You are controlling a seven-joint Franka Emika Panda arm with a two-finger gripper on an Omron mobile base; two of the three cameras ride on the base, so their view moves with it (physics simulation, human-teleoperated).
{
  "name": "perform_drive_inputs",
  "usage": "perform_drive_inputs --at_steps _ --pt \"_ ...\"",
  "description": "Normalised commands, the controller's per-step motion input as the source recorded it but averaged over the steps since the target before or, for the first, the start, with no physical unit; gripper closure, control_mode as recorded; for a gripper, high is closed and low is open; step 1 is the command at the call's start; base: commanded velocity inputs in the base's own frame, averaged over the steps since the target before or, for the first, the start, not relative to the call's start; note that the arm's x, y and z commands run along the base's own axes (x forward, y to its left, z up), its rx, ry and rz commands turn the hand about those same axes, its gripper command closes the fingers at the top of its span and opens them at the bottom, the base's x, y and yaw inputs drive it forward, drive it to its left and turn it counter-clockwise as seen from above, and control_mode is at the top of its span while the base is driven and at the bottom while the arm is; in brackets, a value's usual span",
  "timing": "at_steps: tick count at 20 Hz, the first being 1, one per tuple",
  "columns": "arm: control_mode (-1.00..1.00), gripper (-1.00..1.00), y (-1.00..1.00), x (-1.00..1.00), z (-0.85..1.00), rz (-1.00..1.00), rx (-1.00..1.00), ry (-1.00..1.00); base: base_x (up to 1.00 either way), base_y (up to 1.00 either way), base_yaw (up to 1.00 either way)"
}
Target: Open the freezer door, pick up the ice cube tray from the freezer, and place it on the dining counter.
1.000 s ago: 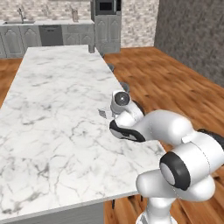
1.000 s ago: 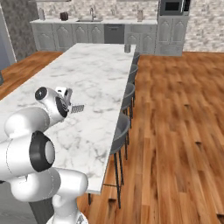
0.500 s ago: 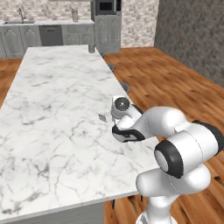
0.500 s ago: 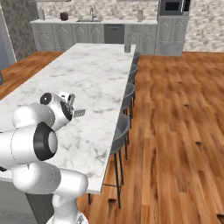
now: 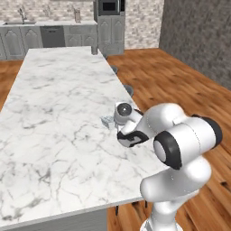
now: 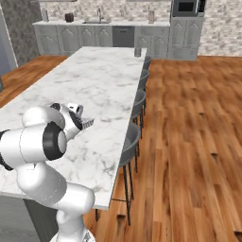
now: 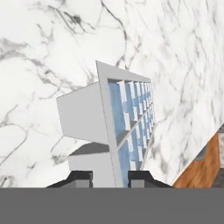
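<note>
Tray (image 7: 127, 127) is sitting right between my jaws, and they are clenching on its near end: in the hand view my two dark fingertips (image 7: 81, 178) are pressing in from either side of the white wall, with the two rows of pale blue cells running away from me. It is tilting on edge here, cells facing sideways in the hand view, though that view is rolling with my hand.

Beyond the tray, white marble with grey veins is spreading out: the tabletop (image 5: 54, 113). Whether the tray's far end is touching the marble or hanging just above it, I cannot tell.

From the left base view, my gripper (image 5: 109, 122) is reaching out over the tabletop near its right edge, with the tray (image 5: 107, 121) poking out as a small pale shape at the tip. From the right base view, my gripper (image 6: 85, 124) is pointing toward the stool side, and the tray (image 6: 88, 124) is showing as a thin grey sliver over the marble (image 6: 94, 90).

Stools (image 6: 134, 137) are lining the long edge above the wood floor (image 6: 189, 142). Far back, grey cabinets (image 6: 94, 38) are running along the wall.
</note>
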Motion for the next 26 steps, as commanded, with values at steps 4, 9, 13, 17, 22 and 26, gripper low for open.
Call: perform_drive_inputs --at_steps 4,9,13,17,22,26 --pt "-1.00 1.00 0.00 0.18 -0.48 0.00 0.00 -0.03 0.00 0.00 0.00" --pt "-1.00 1.00 0.00 0.25 -0.41 0.00 0.00 -0.01 0.00 0.00 0.00" --pt "-1.00 1.00 0.00 0.21 -0.13 0.00 0.00 0.06 0.00 0.00 0.00" --pt "-1.00 1.00 0.00 0.17 -0.03 0.00 0.00 0.12 0.00 0.00 0.00" --pt "-1.00 1.00 0.00 0.22 0.00 0.00 0.00 0.12 0.00 0.00 0.00" --pt "-1.00 -1.00 0.00 0.24 0.10 0.00 0.01 0.05 0.00 0.00 0.00"
